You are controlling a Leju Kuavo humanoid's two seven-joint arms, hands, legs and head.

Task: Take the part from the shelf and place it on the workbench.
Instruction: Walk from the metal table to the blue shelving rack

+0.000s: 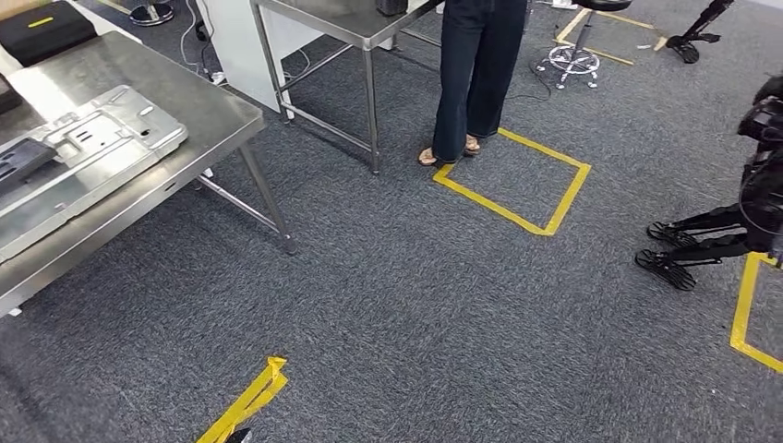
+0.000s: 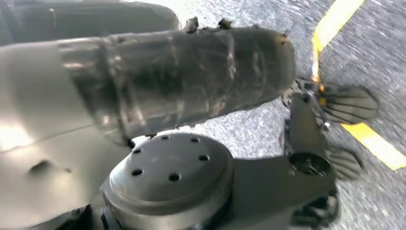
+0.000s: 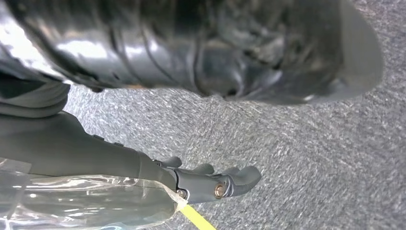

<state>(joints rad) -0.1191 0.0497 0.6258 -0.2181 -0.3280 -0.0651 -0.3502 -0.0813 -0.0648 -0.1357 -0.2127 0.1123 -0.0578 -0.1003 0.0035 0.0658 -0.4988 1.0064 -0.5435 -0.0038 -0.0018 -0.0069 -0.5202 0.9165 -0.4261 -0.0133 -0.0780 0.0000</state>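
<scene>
Right hand [image 3: 210, 184] hanging over carpet, fingers loosely out, grasping nothing. Left hand [image 2: 330, 129] likewise low, state impossible to tell. Farther off, part [image 1: 78, 152] lying flat on table [image 1: 217, 115]. Placing apparently done; nothing evidently left.

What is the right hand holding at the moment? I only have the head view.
Observer: Nothing. In the right wrist view the right hand has its fingers stretched out, with nothing in them.
Operator: What is beneath it?
Observer: Grey carpet, with a strip of yellow tape close to the hand.
Operator: And the left hand?
Observer: I cannot tell how it stands. The left wrist view is blurred, though a yellow line on the floor is plain there.
</scene>
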